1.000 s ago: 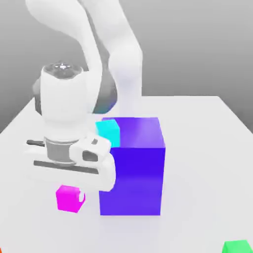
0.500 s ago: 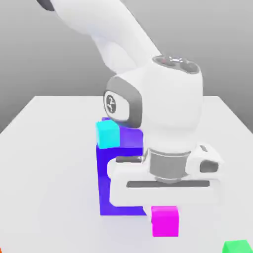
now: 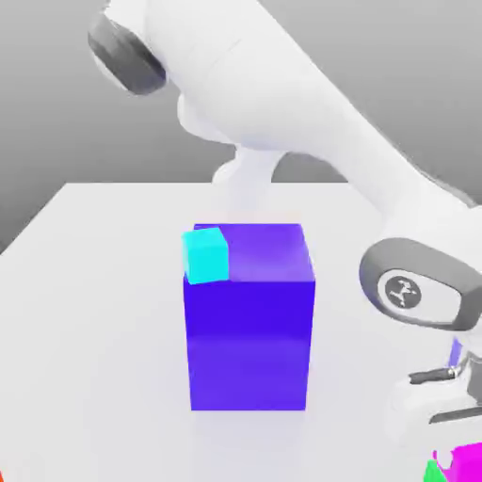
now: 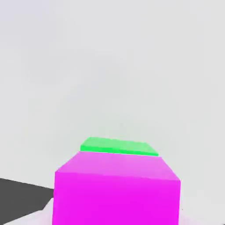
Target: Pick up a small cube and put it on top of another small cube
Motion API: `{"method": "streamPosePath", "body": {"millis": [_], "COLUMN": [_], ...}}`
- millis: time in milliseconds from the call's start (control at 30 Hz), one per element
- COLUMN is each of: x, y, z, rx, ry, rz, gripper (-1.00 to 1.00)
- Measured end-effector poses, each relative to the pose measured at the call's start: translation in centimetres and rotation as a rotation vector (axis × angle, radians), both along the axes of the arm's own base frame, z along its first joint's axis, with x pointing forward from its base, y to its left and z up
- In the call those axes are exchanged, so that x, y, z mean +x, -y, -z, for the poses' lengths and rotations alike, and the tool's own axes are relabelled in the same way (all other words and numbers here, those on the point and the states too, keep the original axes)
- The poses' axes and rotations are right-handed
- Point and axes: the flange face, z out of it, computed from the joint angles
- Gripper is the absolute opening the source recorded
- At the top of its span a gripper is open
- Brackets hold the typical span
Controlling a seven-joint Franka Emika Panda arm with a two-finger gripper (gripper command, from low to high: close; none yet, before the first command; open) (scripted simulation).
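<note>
Exterior view: at the tabletop's [image 3: 94, 282] near corner on the exterior view's right, the magenta cube [image 3: 468, 459] meets the green cube [image 3: 434, 472]. Hand view: it is in front of green, not on it; whether the pincer is open, I cannot tell.

Magenta cube [image 3: 468, 460]: cut off at exterior view's lower right corner, upper part hidden behind arm's hand; in hand view [image 4: 116, 193] its lower part cut off by frame edge.
Green cube [image 3: 433, 470]: mere sliver at exterior view's bottom edge; in hand view [image 4: 117, 146] mostly hidden by magenta cube.
Whether the two cubes touch: cannot tell.
Blue-violet block [image 3: 251, 315]: one corner covered by cyan cube [image 3: 206, 255].
</note>
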Motion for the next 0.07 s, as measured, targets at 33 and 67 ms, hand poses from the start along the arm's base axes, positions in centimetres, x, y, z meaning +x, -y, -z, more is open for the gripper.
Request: {"method": "streamPosePath", "body": {"millis": [33, 67], "x": [0.00, 0.00], "y": [0.00, 0.00], "z": [0.00, 0.00], "rx": [0.000, 0.000], "ry": [0.000, 0.000], "rz": [0.000, 0.000], "gripper": [1.00, 1.00]}}
